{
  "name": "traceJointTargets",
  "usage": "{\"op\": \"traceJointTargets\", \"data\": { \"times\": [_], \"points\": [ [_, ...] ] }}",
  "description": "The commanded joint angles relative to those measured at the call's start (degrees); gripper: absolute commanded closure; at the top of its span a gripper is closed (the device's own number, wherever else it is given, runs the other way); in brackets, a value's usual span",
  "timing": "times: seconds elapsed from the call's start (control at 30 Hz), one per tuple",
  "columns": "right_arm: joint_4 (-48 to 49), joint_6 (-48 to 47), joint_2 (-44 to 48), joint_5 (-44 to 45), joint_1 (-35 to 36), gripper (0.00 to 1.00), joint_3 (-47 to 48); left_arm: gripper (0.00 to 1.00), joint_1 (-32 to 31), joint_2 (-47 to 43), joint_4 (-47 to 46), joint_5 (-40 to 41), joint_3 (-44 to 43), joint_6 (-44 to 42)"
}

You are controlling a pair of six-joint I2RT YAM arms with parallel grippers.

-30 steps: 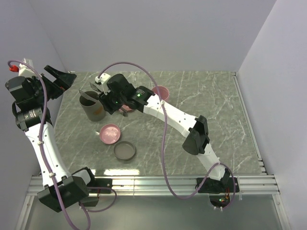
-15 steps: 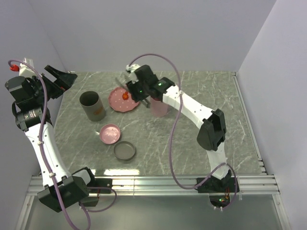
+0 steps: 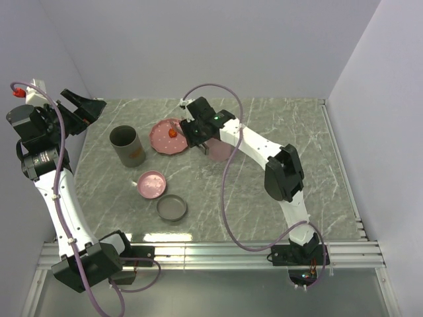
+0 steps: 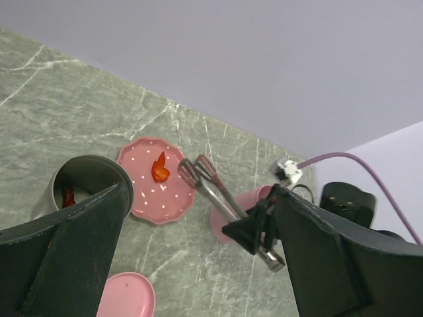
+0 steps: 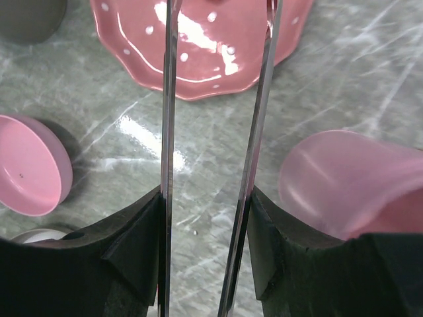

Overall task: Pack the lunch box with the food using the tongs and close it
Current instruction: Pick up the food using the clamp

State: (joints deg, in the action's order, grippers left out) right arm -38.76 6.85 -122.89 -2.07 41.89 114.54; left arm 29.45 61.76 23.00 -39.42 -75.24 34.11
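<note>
My right gripper (image 5: 205, 205) is shut on the tongs (image 5: 168, 132), one finger pressing on each thin silvery arm. The arms stand apart, and the tongs (image 4: 211, 188) hold nothing at their tips, which hover by the right edge of the pink dotted plate (image 3: 165, 140). A red-orange piece of food (image 3: 172, 133) lies on that plate, and another piece of food (image 4: 68, 196) sits inside the grey cylindrical lunch box (image 3: 127, 145) to the left. My left gripper (image 3: 79, 109) is raised at the far left, open and empty.
A pink cup (image 3: 221, 148) stands just right of the tongs, close to my right gripper. A pink lid (image 3: 152, 184) and a grey lid (image 3: 172, 207) lie nearer the front. Walls close in the table at the back and on both sides.
My right arm has swung with the tongs from over the grey lunch box to the right, to between plate and pink cup, uncovering the plate. The left arm has not moved.
</note>
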Motion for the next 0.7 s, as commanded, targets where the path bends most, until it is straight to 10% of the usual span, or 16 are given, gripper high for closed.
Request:
{"op": "traceJointTargets", "data": {
  "times": [0.0, 0.67],
  "points": [
    [0.18, 0.80, -0.95, 0.13, 0.91, 0.46, 4.02, 0.01, 0.25, -0.85, -1.82, -0.92, -1.31, -0.45],
    [-0.35, 0.80, -9.47, 1.80, 3.02, 0.43, 8.94, 0.01, 0.26, -0.94, -3.49, -1.27, -0.08, -0.01]
  ]
}}
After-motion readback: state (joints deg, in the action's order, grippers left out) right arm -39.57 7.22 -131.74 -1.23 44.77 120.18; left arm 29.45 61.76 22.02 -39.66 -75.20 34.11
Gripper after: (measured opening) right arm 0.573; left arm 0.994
